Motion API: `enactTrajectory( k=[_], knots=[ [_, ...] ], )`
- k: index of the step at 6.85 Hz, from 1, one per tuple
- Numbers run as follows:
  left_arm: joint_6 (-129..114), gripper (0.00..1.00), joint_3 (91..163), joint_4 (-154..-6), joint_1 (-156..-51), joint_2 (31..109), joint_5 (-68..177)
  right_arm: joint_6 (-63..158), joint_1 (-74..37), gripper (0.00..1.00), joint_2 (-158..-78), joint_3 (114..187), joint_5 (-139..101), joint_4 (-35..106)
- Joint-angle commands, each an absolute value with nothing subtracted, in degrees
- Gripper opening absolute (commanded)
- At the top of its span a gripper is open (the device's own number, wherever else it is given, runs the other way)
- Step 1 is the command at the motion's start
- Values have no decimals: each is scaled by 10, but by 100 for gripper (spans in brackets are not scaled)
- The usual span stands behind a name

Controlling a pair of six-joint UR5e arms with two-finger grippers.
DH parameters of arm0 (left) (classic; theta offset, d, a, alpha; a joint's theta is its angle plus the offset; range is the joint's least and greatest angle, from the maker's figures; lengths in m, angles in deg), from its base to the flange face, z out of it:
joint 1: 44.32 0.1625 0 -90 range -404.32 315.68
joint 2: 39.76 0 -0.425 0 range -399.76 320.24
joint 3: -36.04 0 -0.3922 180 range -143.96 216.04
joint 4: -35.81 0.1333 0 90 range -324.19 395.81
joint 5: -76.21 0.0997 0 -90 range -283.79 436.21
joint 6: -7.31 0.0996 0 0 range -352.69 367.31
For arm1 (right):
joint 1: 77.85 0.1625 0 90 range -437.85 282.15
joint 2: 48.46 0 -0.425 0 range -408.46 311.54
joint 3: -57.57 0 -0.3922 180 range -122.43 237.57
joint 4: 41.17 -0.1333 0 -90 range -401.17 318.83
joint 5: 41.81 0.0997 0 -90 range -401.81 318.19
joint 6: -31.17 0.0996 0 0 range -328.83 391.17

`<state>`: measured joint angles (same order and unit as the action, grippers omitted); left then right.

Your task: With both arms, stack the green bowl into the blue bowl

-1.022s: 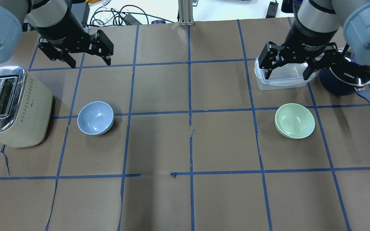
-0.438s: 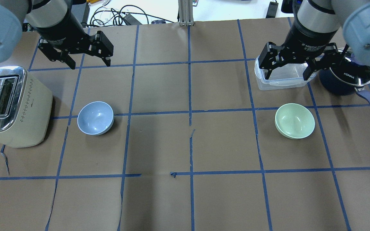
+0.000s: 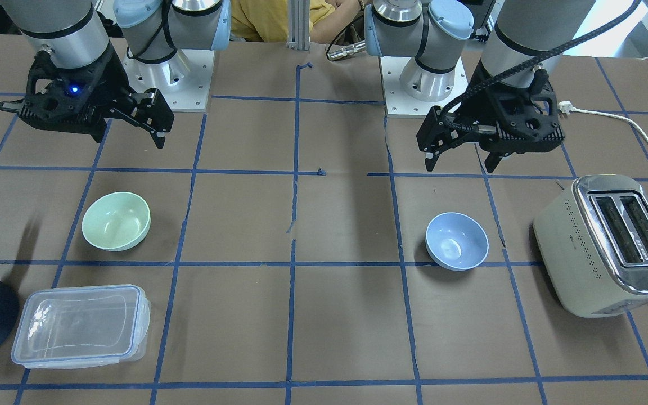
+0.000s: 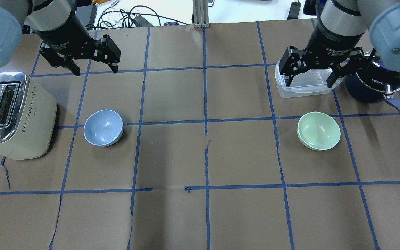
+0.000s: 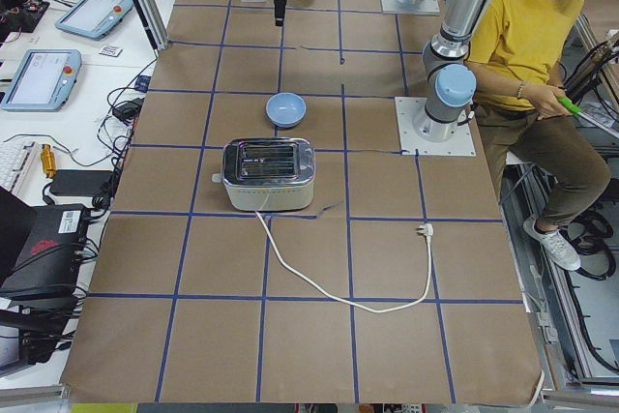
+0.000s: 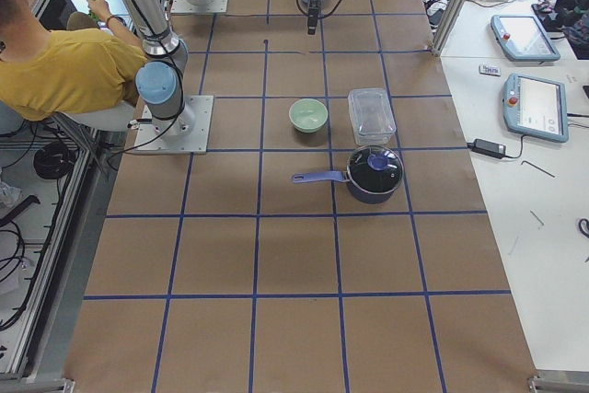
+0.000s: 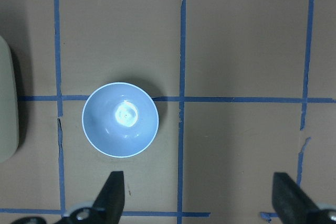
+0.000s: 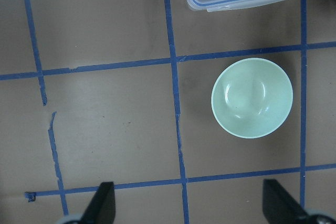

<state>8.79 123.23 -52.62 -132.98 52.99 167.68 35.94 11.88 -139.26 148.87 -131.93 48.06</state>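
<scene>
The green bowl [image 4: 318, 131] sits upright on the robot's right half of the table [image 4: 203, 156], near a clear plastic food container [image 4: 304, 91] and a navy pot [image 4: 366, 91]. The blue bowl [image 4: 103, 127] sits well apart on the left, beside a toaster [image 4: 16, 114]. The right gripper [image 4: 309, 84] and the left gripper [image 4: 96, 71] each hover high, spread wide and empty. Each wrist camera looks down on its own bowl, likely because one arm is meant to serve each side. Stacking has not begun.

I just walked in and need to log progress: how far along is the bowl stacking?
Done: nothing; the green bowl and the blue bowl sit far apart on the table, both empty. In hand: nothing; the left gripper and right gripper hang open above the table. Left: grasping the green bowl, carrying it across, and setting it in the blue bowl.
</scene>
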Motion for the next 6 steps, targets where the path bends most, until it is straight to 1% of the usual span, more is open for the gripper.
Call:
enactTrajectory(
  k=[1, 2, 3, 4, 5, 6],
  knots=[
    [156, 100, 1297, -490, -1266, 531, 1674, 354, 114, 100, -1390, 1495, -1323, 480],
    [177, 100, 1346, -449, -1234, 532, 1674, 356, 113, 100, -1379, 1497, -1321, 491],
    [236, 100, 1392, -418, -1202, 537, 1674, 351, 101, 100, -1339, 1498, -1343, 529],
    [250, 100, 1425, -383, -1176, 549, 1671, 350, 97, 100, -1334, 1512, -1393, 531],
    [254, 100, 1454, -314, -1172, 566, 1672, 350, 94, 100, -1327, 1547, -1399, 558],
    [261, 100, 1486, -248, -1169, 590, 1676, 350, 93, 100, -1313, 1584, -1402, 624]
  ],
)
